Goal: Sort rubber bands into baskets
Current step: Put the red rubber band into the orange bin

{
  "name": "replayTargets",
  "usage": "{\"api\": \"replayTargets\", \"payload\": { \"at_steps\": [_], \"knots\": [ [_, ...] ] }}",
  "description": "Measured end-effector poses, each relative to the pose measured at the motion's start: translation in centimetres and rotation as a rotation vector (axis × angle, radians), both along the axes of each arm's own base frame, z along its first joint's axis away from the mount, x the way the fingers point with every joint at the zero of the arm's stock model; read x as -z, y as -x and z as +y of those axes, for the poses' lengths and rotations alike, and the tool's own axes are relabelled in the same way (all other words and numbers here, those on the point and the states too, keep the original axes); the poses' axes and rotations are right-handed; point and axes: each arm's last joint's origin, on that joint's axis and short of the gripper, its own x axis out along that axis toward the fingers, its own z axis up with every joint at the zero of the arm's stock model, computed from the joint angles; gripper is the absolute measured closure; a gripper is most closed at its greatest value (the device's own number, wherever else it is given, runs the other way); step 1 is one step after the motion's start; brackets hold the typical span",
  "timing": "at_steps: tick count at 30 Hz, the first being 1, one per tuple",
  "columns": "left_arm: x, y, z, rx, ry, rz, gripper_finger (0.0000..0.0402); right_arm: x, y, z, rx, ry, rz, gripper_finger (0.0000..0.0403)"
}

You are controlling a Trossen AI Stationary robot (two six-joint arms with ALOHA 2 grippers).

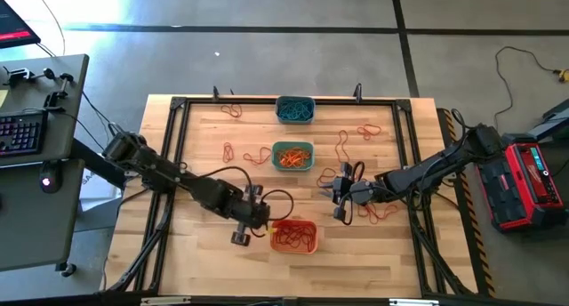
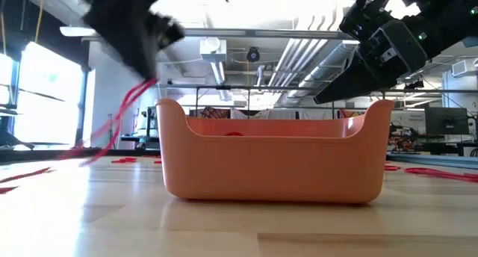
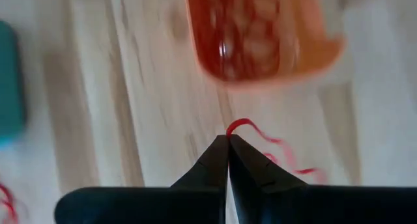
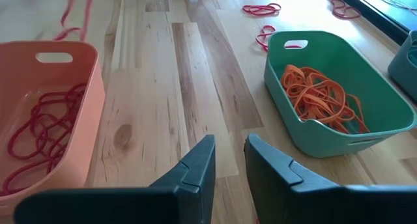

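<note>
My left gripper [image 3: 228, 140] is shut on a red rubber band [image 3: 242, 124], just left of the orange basket [image 1: 294, 236], which holds red bands. In the low view the band [image 2: 119, 115] dangles from the gripper [image 2: 146, 59] beside the basket [image 2: 272, 156]. My right gripper [image 4: 228, 160] stands open with nothing between its fingers, over the table between the orange basket [image 4: 45, 113] and the teal-green basket [image 4: 339, 94], which holds orange bands. The grey-blue basket [image 1: 294, 108], at the far edge, holds blue-teal bands. My left gripper pinches the red rubber band at its upper bend [image 3: 233, 126] between the very tips of its two fingers. The fingers slant steeply down from the table's left side. The band hangs slack below them [image 2: 112, 134]; I cannot tell whether its lower end touches the table.
Loose red bands [image 1: 378, 215] lie on the wood at the far left [image 1: 233, 110], the left [image 1: 228, 151], the far right [image 1: 369, 131] and near my right gripper. A black frame [image 1: 173, 106] borders the table.
</note>
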Motion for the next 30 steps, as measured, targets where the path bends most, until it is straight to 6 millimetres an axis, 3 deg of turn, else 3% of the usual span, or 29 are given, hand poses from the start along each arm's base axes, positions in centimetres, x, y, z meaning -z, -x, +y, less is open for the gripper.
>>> {"api": "replayTargets", "payload": {
  "at_steps": [7, 13, 23, 30],
  "knots": [
    [-4.1, -1.6, -0.5, 0.011, -0.015, -0.149, 0.0401, 0.0, 0.0, 0.0, 0.002, 0.001, 0.0, 0.0329],
    [-5.7, -3.1, -0.6, -0.01, 0.004, -0.258, 0.0401, 0.0, 0.0, 0.0, 0.002, 0.0, -0.001, 0.0329],
    [-5.5, -5.7, 0.5, 0.035, -0.03, -0.347, 0.0401, 0.0, 0.0, 0.0, 0.005, 0.0, 0.0, 0.0329],
    [-3.9, -7.0, 1.2, 0.072, -0.035, -0.318, 0.0401, 0.1, 0.0, -0.1, 0.006, 0.002, 0.004, 0.0329]
  ]
}}
